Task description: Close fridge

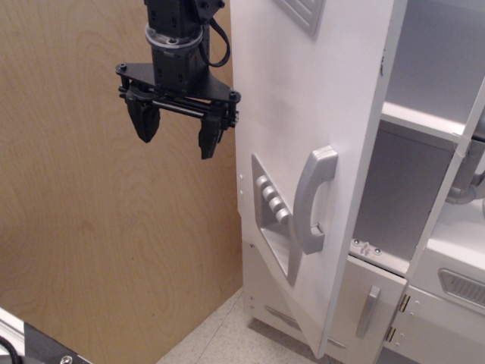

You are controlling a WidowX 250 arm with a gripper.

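The tall white toy fridge [424,114] stands at the right with its large door [303,98] swung open toward me. The door carries a curved grey vertical handle [314,199] and a grey recessed dispenser panel [271,216] with several buttons. Behind the door, the fridge interior shows a white shelf [420,121]. My black gripper [176,135] hangs open and empty at the upper left, in front of the wooden wall. Its right finger is just left of the door's outer face, above the dispenser panel and apart from it.
A brown plywood wall [98,227] fills the left. A shorter lower white door with a small grey handle [368,309] sits below the fridge interior. A white unit with a grey vent [462,288] is at the lower right. Speckled floor [220,341] is below.
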